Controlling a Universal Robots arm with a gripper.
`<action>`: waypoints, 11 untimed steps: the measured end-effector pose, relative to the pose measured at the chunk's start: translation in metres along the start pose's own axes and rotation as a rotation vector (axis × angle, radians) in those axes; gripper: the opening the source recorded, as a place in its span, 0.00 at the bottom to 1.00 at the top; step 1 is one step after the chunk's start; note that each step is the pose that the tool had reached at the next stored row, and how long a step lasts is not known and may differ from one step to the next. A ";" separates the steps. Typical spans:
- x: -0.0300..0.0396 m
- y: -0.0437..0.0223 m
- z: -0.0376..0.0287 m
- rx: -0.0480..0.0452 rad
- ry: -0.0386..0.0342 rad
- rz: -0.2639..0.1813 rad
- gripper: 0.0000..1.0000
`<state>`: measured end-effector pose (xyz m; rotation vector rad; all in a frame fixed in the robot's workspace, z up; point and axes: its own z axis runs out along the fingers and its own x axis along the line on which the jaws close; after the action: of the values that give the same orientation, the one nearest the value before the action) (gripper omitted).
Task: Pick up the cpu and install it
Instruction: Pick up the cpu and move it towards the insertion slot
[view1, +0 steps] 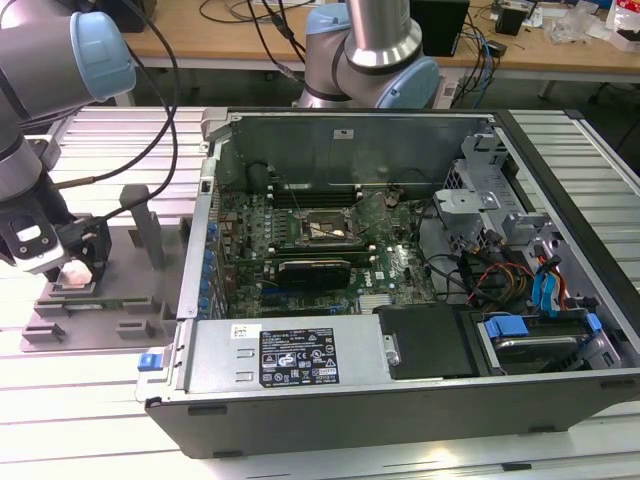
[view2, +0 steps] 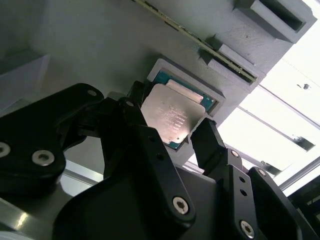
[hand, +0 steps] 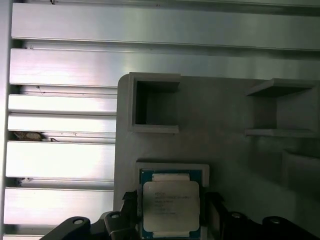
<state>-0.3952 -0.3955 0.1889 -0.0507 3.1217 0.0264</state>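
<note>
Two fingers (view2: 207, 142) of the pincer (view2: 170, 112) straddle the cpu (view2: 172, 117), which lies flat in a recess of the tray (hand: 225, 150). The pincer is open, with gaps at both sides. Closing off-centre could tip the cpu, wedge it against the recess wall, or give a weak hold that slips.

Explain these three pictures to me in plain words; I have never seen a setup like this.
The exterior view shows a robot arm on the exterior view's left, its gripper lowered over a grey plastic tray, beside an open computer case with its motherboard exposed. Both wrist views come from cameras riding on the arm, looking past the gripper. There the cpu, a small silver-topped chip, lies in a recess of the tray, with the open black fingers on either side. It is not lifted yet.
</note>
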 end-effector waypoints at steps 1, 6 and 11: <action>0.0001 0.0000 -0.0001 0.0001 0.0001 0.000 0.65; 0.0002 0.0000 0.0000 0.0000 0.0001 0.000 0.55; 0.0003 0.0000 -0.0019 0.0001 0.0001 0.000 0.55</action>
<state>-0.3955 -0.3955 0.1907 -0.0507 3.1218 0.0263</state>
